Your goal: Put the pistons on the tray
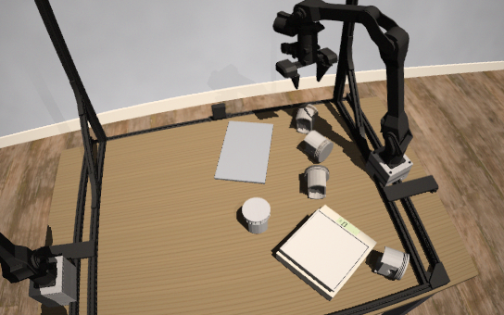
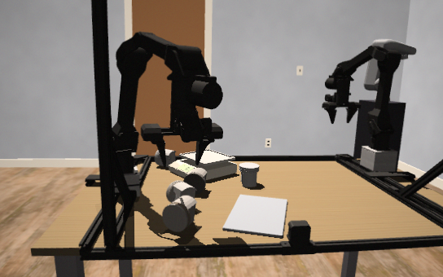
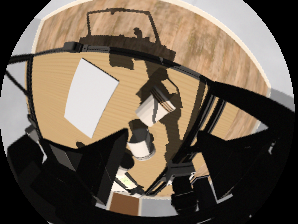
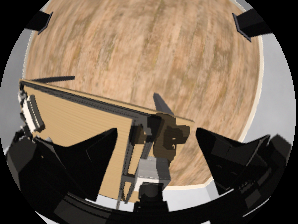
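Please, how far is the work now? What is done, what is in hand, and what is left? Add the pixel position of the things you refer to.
The flat grey steel tray point(image 1: 245, 150) point(image 2: 257, 216) point(image 3: 91, 100) lies flat, with all five grey metal pistons point(image 1: 317, 182) point(image 2: 249, 177) point(image 3: 150, 111) beside it. Nothing is in hand: the left gripper point(image 1: 308, 84) point(image 2: 181, 162) point(image 3: 164, 133) and right gripper point(image 2: 341, 122) point(image 4: 158, 132) are open and raised. Left: putting the matching pair on the tray. Whether any weighing is done, I cannot tell.
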Action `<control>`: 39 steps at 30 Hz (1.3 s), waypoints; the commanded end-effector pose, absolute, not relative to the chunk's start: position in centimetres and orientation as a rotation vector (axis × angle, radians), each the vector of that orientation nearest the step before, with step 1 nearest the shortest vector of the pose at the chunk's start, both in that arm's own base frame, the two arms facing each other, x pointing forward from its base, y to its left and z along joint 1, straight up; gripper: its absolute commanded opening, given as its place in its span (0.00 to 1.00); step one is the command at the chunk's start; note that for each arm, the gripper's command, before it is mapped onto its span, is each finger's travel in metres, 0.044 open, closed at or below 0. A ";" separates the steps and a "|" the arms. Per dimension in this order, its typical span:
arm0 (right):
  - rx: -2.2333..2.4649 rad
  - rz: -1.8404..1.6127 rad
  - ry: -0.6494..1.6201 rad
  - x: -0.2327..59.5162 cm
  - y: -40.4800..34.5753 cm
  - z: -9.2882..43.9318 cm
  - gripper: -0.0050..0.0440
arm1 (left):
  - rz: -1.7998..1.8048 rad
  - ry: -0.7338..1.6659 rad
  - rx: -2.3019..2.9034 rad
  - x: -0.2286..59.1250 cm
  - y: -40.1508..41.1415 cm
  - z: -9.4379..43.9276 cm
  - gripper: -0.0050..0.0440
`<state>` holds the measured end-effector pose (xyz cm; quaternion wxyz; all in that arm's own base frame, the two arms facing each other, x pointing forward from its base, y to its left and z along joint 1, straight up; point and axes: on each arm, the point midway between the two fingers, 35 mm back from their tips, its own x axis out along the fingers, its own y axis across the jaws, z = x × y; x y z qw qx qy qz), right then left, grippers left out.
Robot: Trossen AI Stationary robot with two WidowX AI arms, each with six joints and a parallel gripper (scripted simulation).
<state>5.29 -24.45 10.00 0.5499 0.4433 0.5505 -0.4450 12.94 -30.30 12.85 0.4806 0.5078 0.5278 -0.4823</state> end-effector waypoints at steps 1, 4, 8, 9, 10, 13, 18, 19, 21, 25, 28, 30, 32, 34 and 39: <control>1.050 -1.050 1.303 5.3 -24.4 10.0 1.00 | -1.232 1.262 1.324 13.0 -30.5 12.7 0.87; 1.050 -1.050 1.303 5.3 -24.4 10.0 1.00 | -1.284 1.237 1.393 13.0 -30.5 12.7 0.87; 1.050 -1.050 1.303 5.3 -24.4 10.0 1.00 | -1.318 1.218 1.440 13.0 -30.5 12.7 0.87; 1.050 -1.050 1.303 5.3 -24.4 10.0 1.00 | -1.335 1.209 1.463 13.0 -30.5 12.7 0.87; 1.050 -1.050 1.303 5.3 -24.4 10.0 1.00 | -1.352 1.199 1.486 13.0 -30.5 12.7 0.87; 1.050 -1.050 1.303 5.3 -24.4 10.0 1.00 | -1.403 1.169 1.555 13.0 -30.5 12.7 0.87; 1.050 -1.050 1.303 5.3 -24.4 10.0 1.00 | -1.486 1.113 1.670 13.0 -30.5 12.7 0.87; 1.050 -1.050 1.303 5.3 -24.4 10.0 1.00 | -1.503 1.101 1.693 13.0 -30.5 12.7 0.87; 1.050 -1.050 1.303 5.3 -24.4 10.0 1.00 | -1.536 1.076 1.738 13.0 -30.5 12.7 0.87; 1.050 -1.050 1.303 5.3 -24.4 10.0 1.00 | -1.569 1.050 1.784 13.0 -30.5 12.7 0.87; 1.050 -1.050 1.303 5.3 -24.4 10.0 1.00 | -1.617 1.009 1.852 13.0 -30.5 12.7 0.87; 1.050 -1.050 1.303 5.3 -24.4 10.0 1.00 | -1.649 0.980 1.898 13.0 -30.5 12.7 0.87; 1.050 -1.050 1.303 5.3 -24.4 10.0 1.00 | -1.673 0.958 1.930 13.0 -30.5 12.5 0.87; 1.050 -1.050 1.303 5.3 -24.4 10.0 1.00 | -1.673 0.958 1.930 13.0 -30.5 12.2 0.87; 1.050 -1.050 1.303 5.3 -24.4 10.0 1.00 | -1.673 0.958 1.930 13.0 -30.5 11.5 0.87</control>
